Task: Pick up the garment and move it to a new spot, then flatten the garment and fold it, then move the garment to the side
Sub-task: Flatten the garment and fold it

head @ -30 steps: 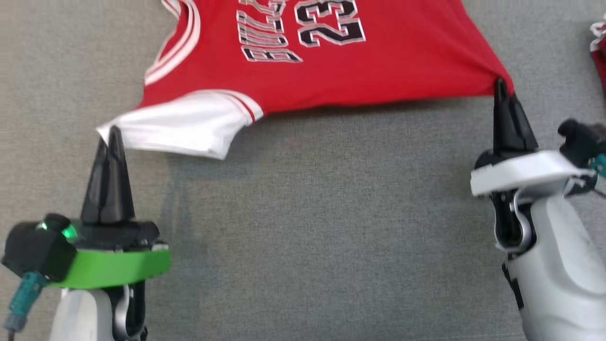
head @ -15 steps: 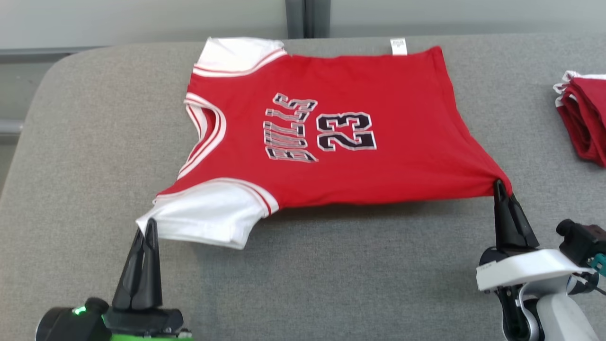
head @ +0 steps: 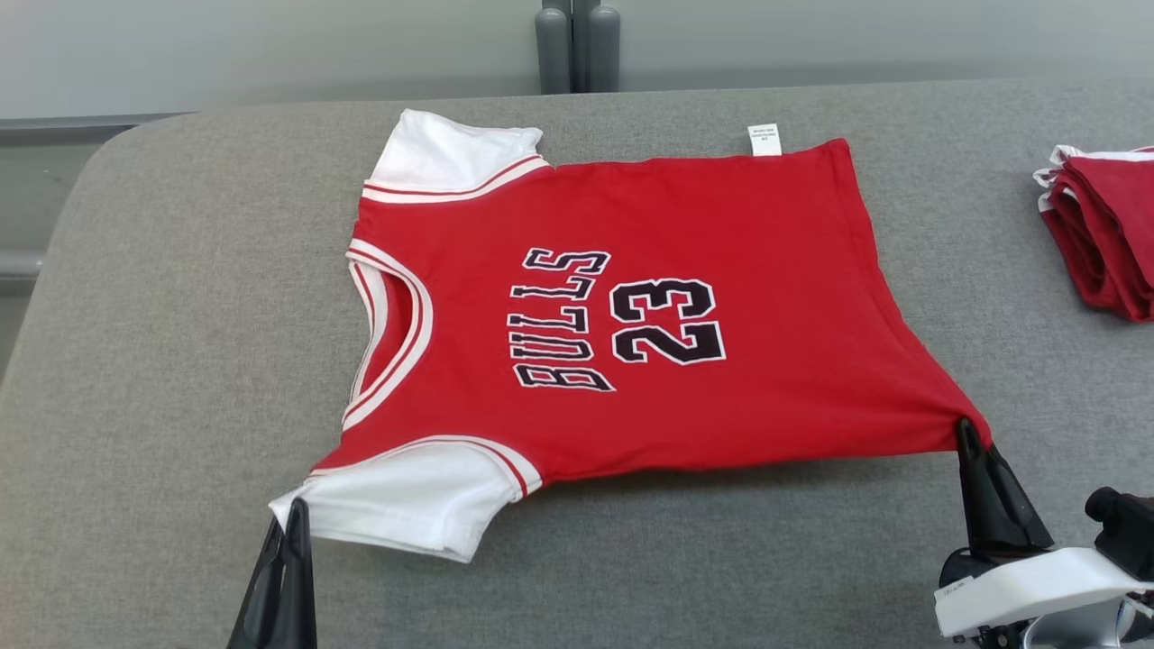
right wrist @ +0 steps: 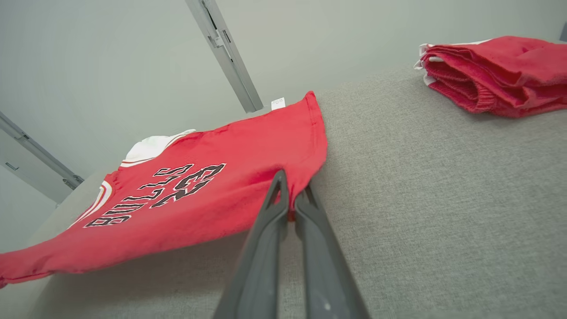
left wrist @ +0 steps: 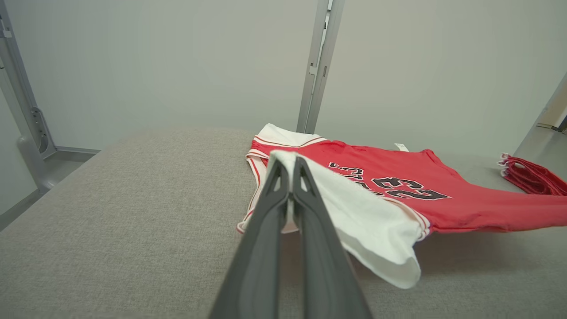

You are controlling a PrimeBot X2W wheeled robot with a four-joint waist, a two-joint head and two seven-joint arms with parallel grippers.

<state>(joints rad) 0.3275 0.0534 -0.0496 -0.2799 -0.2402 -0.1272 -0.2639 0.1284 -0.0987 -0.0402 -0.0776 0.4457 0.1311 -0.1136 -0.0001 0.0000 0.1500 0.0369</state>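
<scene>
Garment (head: pixel 721 225) lies on table (head: pixel 180 315); folded pile (head: pixel 1104 234) to its right.

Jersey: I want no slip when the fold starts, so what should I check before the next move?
1. Left gripper shut on white sleeve: ok.
2. Right gripper shut on hem corner: ok.
3. Both cloth layers pinched in each grip: cannot tell.
4. Jersey spread out, print up, no big wrinkles: ok.
5. Folded pile apart from the jersey: ok.
</scene>
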